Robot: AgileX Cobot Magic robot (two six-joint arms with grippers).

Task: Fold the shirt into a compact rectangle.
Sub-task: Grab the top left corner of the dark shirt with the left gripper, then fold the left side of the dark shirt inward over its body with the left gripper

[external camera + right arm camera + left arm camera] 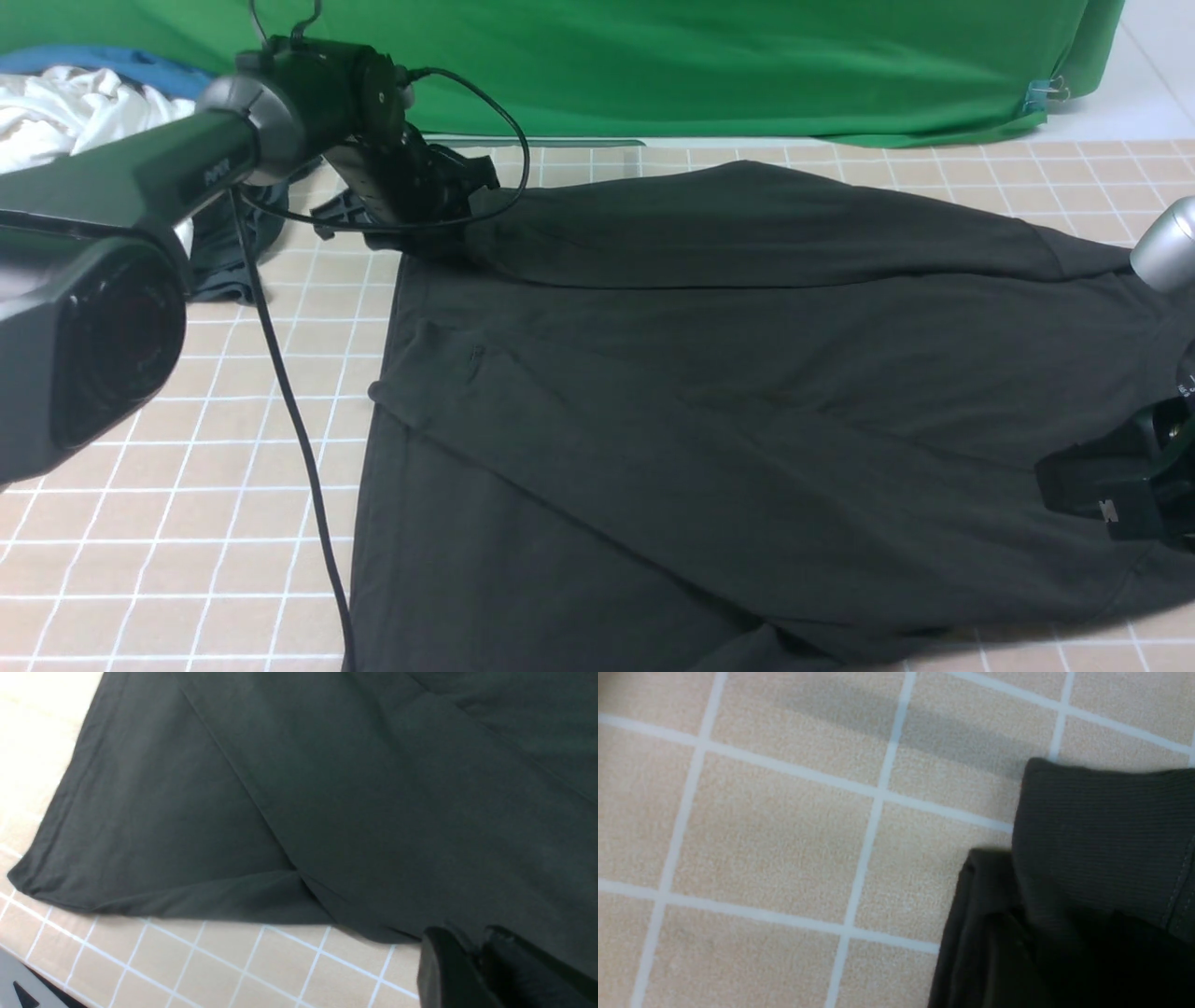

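- Right now the shirt lies spread over the checked table, filling the centre and right of the front view. One band is folded over along its top edge.
- You have the left gripper at the shirt's corner in the upper left of the front view. Its fingers show in that view, still apart but closing.
- The left wrist view shows stacked layers at that corner. If you pinch only the top layer, the fold will likely skew.
- A dark grey garment lies just beside that corner, so a close aimed too far left could catch it instead.
- The left arm's cable hangs along the shirt's left edge, and a sweep across could drag the cloth.
- At the right edge of the front view, the right gripper sits over the shirt. Its fingers are drawn close together.
- Whether cloth is pinched between those fingers you cannot tell. If it is not, that side probably slides when you pull.
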